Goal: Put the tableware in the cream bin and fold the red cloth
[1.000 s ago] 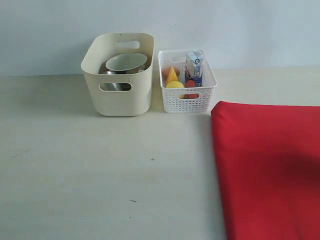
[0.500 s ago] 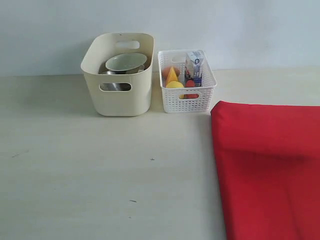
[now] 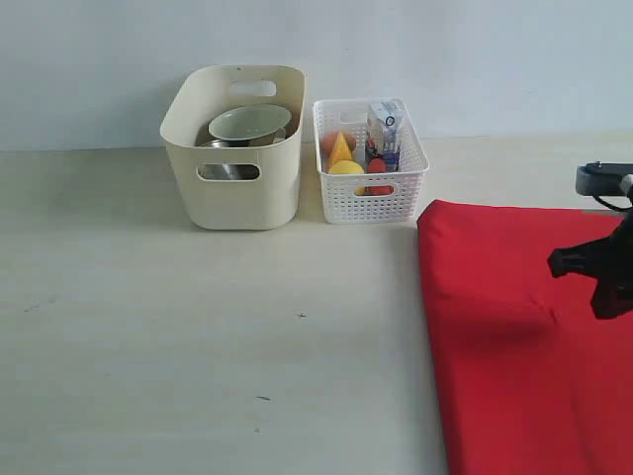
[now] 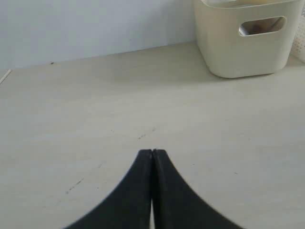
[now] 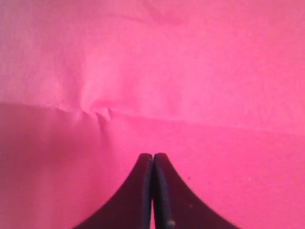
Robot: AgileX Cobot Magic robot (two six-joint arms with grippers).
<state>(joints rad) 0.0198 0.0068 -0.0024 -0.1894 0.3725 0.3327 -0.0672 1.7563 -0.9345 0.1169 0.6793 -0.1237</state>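
The cream bin [image 3: 237,203] stands at the back of the table, holding a pale bowl [image 3: 249,123]; steel tableware [image 3: 227,170] shows through its handle cutout. The red cloth [image 3: 504,336] lies flat on the right side. My right gripper [image 3: 603,287] hovers over the cloth near the right edge. In the right wrist view the right gripper [image 5: 153,155] is shut with nothing between its fingers, above a creased fold line in the cloth [image 5: 100,114]. My left gripper [image 4: 152,151] is shut and empty over bare table, well short of the bin [image 4: 238,52].
A white lattice basket [image 3: 371,203] sits just right of the bin, with a lemon [image 3: 346,168], a cheese wedge [image 3: 340,148] and a milk carton [image 3: 384,127] inside. A pale wall runs behind the table.
My right arm has come into the exterior view at the right edge, above the cloth, where only a shadow lay before. Bin, basket and cloth have not moved.
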